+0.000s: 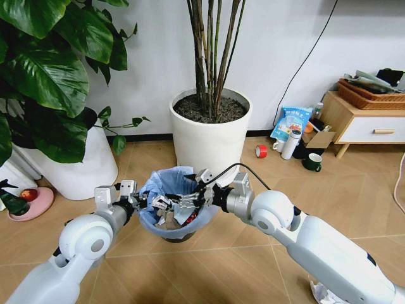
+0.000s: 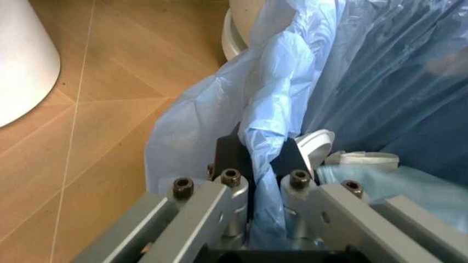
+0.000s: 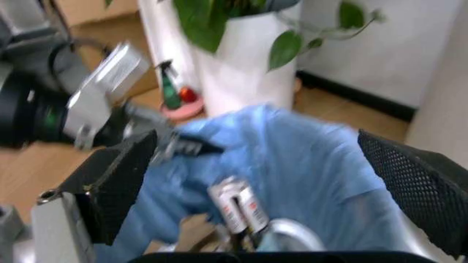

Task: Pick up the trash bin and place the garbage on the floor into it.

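The trash bin (image 1: pixel 179 206) stood or hung low over the wooden floor (image 1: pixel 253 253) in front of the big white plant pot (image 1: pixel 211 130), with the robot's two arms meeting at its mouth. The left gripper (image 1: pixel 140 204) was at the bin's left rim, and the left wrist view showed its jaws clamped on a bunched fold of the light blue bag (image 2: pixel 274 142) and the dark rim under it, so it was holding the bin by that edge. The right gripper (image 1: pixel 190 201) was over the bin's opening from the right side; its mesh-faced fingers (image 3: pixel 117 186) stood wide apart with nothing between them. Inside the bag lay garbage already dropped in: a can (image 3: pixel 238 211), a white disc (image 2: pixel 318 145) and some paper scraps. In my judgement the step in hand was the drop-off of a piece into the held bin, with the release just about done. On the floor at the lower right edge of the head view, beside the right arm, lay a crumpled white wad (image 1: pixel 319 292), which seemed to be litter not yet collected. The next move would call for lifting the right gripper clear of the bag without snagging the film, while the left one kept its hold on the rim steady.
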Available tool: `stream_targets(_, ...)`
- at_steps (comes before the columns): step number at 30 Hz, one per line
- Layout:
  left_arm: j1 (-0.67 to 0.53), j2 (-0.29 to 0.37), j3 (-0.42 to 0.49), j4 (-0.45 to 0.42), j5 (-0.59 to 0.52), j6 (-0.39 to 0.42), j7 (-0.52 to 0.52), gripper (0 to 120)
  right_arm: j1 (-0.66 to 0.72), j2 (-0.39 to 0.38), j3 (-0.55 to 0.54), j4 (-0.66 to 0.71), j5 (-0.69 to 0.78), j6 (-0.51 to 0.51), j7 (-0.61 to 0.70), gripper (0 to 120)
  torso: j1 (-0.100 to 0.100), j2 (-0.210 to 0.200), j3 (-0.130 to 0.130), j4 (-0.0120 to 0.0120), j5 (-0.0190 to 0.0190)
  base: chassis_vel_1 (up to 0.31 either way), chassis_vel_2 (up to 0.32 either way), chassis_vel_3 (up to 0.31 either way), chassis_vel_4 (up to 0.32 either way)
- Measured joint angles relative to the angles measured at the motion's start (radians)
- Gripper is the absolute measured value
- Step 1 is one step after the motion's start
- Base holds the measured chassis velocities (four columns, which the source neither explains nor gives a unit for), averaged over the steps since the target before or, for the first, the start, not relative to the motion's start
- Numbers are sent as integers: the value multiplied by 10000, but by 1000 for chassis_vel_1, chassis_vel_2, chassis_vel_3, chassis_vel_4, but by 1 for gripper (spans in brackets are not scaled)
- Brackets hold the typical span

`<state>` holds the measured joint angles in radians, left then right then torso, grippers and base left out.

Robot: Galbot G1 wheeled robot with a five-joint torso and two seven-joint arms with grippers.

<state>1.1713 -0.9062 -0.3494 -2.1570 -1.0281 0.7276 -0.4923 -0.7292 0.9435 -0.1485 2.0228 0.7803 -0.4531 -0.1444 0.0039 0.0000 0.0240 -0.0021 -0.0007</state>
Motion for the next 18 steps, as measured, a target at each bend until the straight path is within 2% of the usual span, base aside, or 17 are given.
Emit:
stream_targets(3, 19, -37, -33, 8, 31, -4, 4, 0, -451, -128, 842, 279, 85, 51, 395, 100, 0, 0, -1, 0, 0, 0, 0, 0, 0)
stream_targets(12, 132, -136, -103, -32, 216, -23, 39, 0, -2030, -415, 2368, 578, 62, 248, 1925, 100, 0, 0, 0, -2, 2, 0, 0, 0, 0)
stream_targets(15, 205, -159, -145, -54, 435, -46, 141, 0, -3201, -404, 3679, 606, -694, 256, 2083, 100, 0, 0, -1, -1, 2, 0, 0, 0, 0)
stream_targets(16, 205, -159, -145, -54, 435, -46, 141, 0, -3201, -404, 3679, 606, -694, 256, 2083, 100, 0, 0, -1, -1, 2, 0, 0, 0, 0)
stream_targets(18, 275, -194, -173, -43, 793, -103, 349, 0, -4227, -316, 4745, 637, -1388, 323, 1995, 100, 0, 0, 0, -4, 1, 0, 0, 0, 0)
